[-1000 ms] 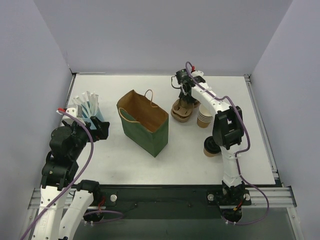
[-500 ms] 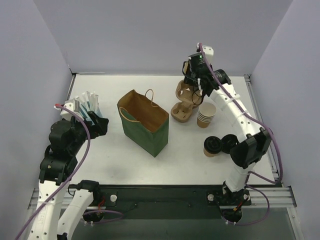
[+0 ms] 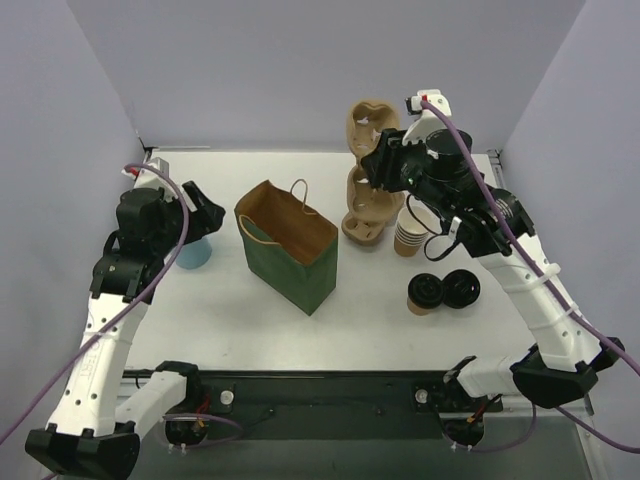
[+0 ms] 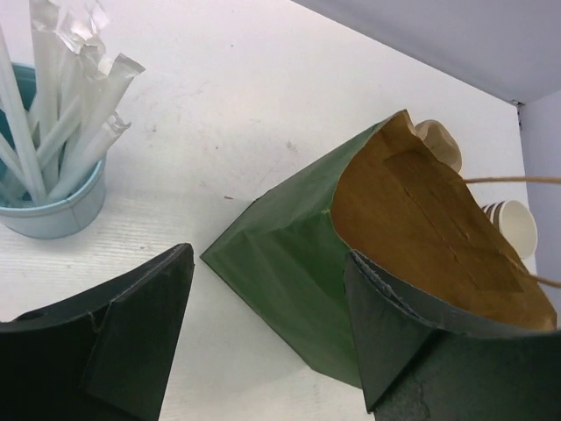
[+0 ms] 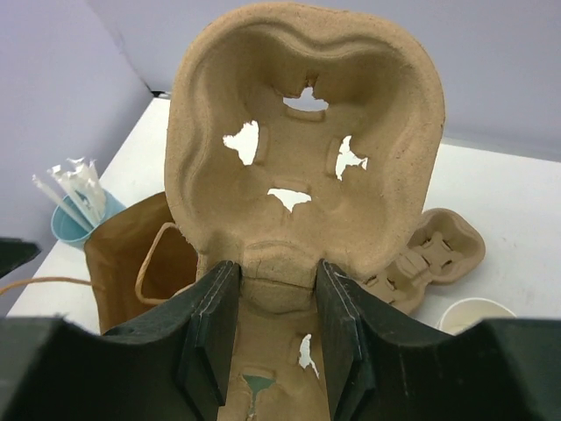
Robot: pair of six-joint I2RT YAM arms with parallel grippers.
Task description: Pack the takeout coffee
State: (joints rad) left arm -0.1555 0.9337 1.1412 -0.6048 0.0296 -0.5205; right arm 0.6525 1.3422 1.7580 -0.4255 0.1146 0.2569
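Note:
The takeout coffee [image 3: 424,293], a brown cup with a black lid, stands on the table at the right, clear of both grippers. My right gripper [image 3: 376,160] is shut on the middle ridge of a tan pulp cup carrier [image 3: 368,125] and holds it upright, high above the table. The right wrist view shows the gripper [image 5: 276,303] pinching that carrier [image 5: 298,149]. My left gripper [image 3: 203,208] is open and empty, left of the open green paper bag [image 3: 290,245]. In the left wrist view the gripper [image 4: 272,324] frames the bag's side [image 4: 298,263].
A loose black lid [image 3: 462,288] lies beside the coffee. A stack of unlidded cups [image 3: 410,235] and more pulp carriers [image 3: 362,225] stand right of the bag. A blue cup of wrapped straws [image 4: 53,206] stands at the left, partly under my left arm [image 3: 195,252].
My right gripper has lifted the carrier off the stack and raised it high. My left arm has moved slightly forward, staying near the straw cup.

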